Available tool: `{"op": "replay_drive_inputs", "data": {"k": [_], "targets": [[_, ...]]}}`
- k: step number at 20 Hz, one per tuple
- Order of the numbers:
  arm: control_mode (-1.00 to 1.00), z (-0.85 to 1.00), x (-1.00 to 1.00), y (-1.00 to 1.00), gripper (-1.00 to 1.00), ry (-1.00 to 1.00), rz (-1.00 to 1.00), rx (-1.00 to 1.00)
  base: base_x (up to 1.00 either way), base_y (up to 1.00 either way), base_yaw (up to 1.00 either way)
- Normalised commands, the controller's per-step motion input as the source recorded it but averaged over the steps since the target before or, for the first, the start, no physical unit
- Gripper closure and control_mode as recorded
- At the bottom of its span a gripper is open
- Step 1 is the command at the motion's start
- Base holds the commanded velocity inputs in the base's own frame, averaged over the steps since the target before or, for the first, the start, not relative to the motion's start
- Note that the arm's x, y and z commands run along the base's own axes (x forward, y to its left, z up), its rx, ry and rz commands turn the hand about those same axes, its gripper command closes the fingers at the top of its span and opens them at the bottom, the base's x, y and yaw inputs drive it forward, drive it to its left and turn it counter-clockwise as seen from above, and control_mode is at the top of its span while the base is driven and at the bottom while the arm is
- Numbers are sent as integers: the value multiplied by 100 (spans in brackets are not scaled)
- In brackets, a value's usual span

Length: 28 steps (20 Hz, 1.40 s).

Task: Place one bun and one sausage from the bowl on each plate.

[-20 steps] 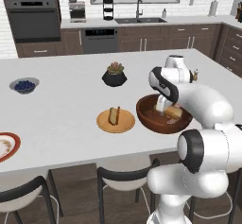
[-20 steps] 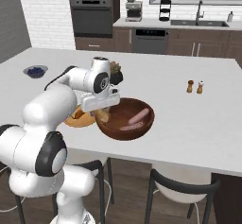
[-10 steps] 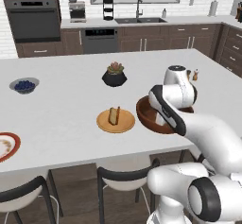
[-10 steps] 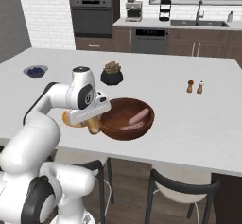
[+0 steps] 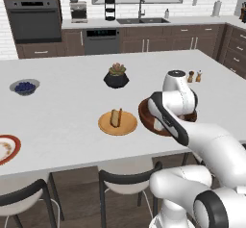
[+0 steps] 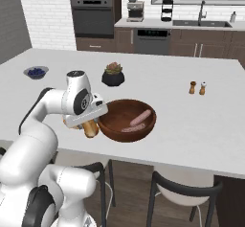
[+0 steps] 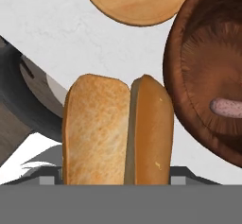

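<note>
The end effector (image 6: 89, 127) pinches a split bun (image 7: 118, 131) above the white counter (image 6: 201, 125). The dark wooden bowl (image 6: 126, 120) sits just beside it, holding two sausages (image 6: 137, 121). The tan wooden plate (image 5: 117, 123), already carrying a bun, lies near on its other side.

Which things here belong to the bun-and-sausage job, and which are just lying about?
Job: wooden bowl with sausages; bun in the gripper; tan plate; red-rimmed plate.
Lying about: blueberry bowl; plant pot; shakers.
</note>
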Motion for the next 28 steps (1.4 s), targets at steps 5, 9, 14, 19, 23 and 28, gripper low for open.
{"op": "replay_drive_inputs", "data": {"k": [5, 9, 14, 19, 23, 28], "targets": [[100, 0, 0, 0, 100, 0, 0, 0, -6, 97, -22], [100, 0, 0, 0, 100, 0, 0, 0, 0, 100, -23], [100, 0, 0, 0, 100, 0, 0, 0, 0, 100, -20], [100, 0, 0, 0, 100, 0, 0, 0, 0, 100, -17], [100, 0, 0, 0, 100, 0, 0, 0, -15, 77, -1], [100, 0, 0, 0, 100, 0, 0, 0, -58, 65, 10]]}}
